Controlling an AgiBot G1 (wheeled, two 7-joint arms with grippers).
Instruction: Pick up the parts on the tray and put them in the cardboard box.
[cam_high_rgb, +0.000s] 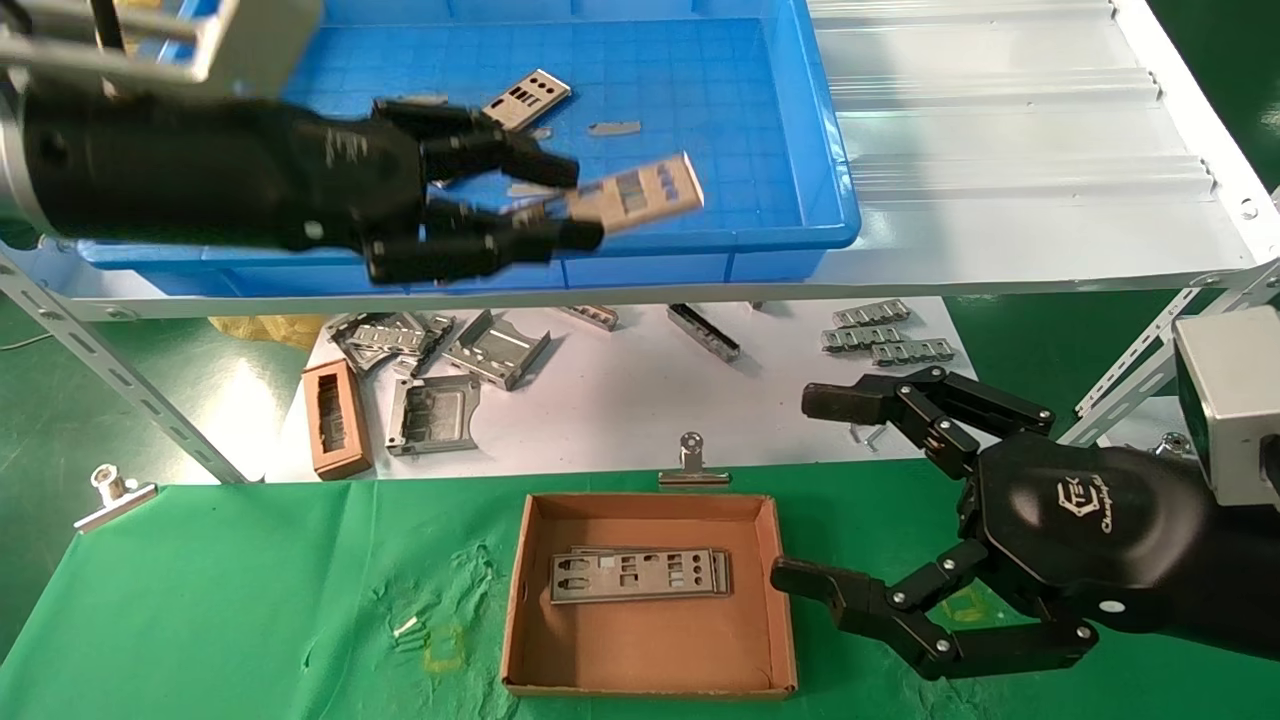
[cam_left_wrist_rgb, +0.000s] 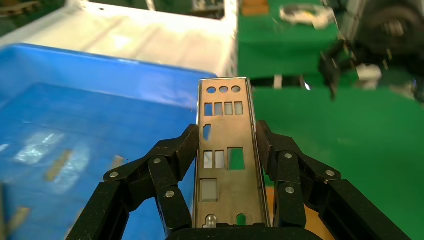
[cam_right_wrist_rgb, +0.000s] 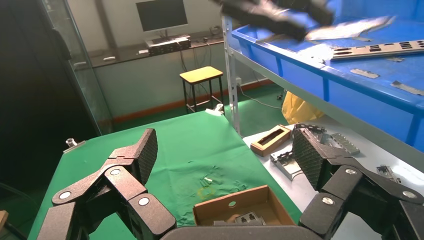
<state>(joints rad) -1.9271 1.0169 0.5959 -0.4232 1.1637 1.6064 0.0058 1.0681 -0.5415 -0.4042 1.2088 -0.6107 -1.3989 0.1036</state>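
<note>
My left gripper (cam_high_rgb: 575, 203) is shut on a silver-grey punched metal plate (cam_high_rgb: 635, 192) and holds it above the front of the blue tray (cam_high_rgb: 815, 130). In the left wrist view the plate (cam_left_wrist_rgb: 227, 170) sits between both fingers (cam_left_wrist_rgb: 175, 155). Another plate (cam_high_rgb: 526, 99) lies on the tray floor. The cardboard box (cam_high_rgb: 650, 650) sits on the green cloth below and holds a few stacked plates (cam_high_rgb: 640, 575). My right gripper (cam_high_rgb: 815, 490) is open and empty, just to the right of the box. The box also shows in the right wrist view (cam_right_wrist_rgb: 227, 205).
Small tan tape strips (cam_high_rgb: 614, 128) lie in the tray. Under the shelf, a white surface carries bent metal brackets (cam_high_rgb: 495, 350) and a brown frame block (cam_high_rgb: 336, 418). Binder clips (cam_high_rgb: 692, 462) hold the green cloth. Angled shelf struts (cam_high_rgb: 120, 390) stand at both sides.
</note>
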